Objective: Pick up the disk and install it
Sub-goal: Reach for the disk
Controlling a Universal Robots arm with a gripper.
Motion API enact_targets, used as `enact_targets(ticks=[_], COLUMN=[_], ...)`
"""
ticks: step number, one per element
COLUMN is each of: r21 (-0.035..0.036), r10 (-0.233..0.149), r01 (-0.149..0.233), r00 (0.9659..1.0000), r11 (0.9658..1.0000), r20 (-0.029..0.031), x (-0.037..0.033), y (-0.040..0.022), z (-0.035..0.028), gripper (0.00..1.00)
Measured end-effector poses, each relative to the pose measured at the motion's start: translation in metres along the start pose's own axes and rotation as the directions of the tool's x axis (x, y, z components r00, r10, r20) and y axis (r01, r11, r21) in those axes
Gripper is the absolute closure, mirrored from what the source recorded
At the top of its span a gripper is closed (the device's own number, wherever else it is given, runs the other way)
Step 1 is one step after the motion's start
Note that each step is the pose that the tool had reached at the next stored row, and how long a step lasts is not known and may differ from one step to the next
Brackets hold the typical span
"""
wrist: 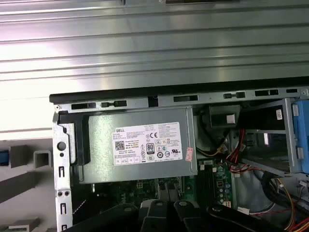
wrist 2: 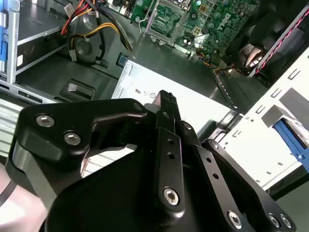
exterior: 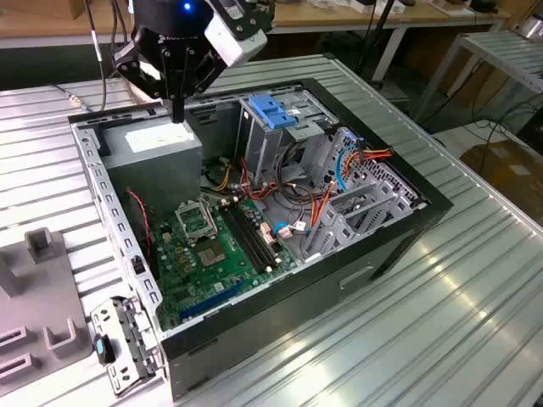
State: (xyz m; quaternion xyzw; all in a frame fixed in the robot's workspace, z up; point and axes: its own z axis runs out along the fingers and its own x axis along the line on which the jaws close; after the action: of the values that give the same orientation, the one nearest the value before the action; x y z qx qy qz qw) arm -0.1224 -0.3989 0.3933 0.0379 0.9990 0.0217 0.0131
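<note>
My black gripper (exterior: 176, 112) hangs over the grey power supply (exterior: 161, 148) in the back corner of the open computer case, at the exterior view's left. In the second wrist view the gripper (wrist 2: 167, 102) has its fingers pressed together, shut, with nothing between them. Outside the case's rear wall, a bright blue rail (wrist 2: 291, 137) looks like the edge of the disk, lying by a grey fixture. A sliver of the same blue (wrist: 2, 157) sits at the edge of the first wrist view. The gripper is well apart from it.
The case holds a green motherboard (exterior: 208, 246), red and orange cables (exterior: 318, 203), and a tall metal cage with a light-blue latch plate (exterior: 271, 110). A perforated rear wall (exterior: 114, 220) borders the power supply. Grey fixture blocks (exterior: 38, 246) stand on the ribbed metal table (exterior: 441, 322).
</note>
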Motion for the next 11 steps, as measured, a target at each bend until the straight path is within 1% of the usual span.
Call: enact_targets(ticks=[7, 11], r21=[0.0001, 0.0001], r10=[0.0, 0.0], r01=[0.0, 0.0], r00=[1.0, 1.0], r11=[1.0, 1.0], r20=[-0.0001, -0.0001], x=[0.0129, 0.0177], y=[-0.001, -0.0014], z=[-0.0004, -0.0005], gripper=[0.89, 0.89])
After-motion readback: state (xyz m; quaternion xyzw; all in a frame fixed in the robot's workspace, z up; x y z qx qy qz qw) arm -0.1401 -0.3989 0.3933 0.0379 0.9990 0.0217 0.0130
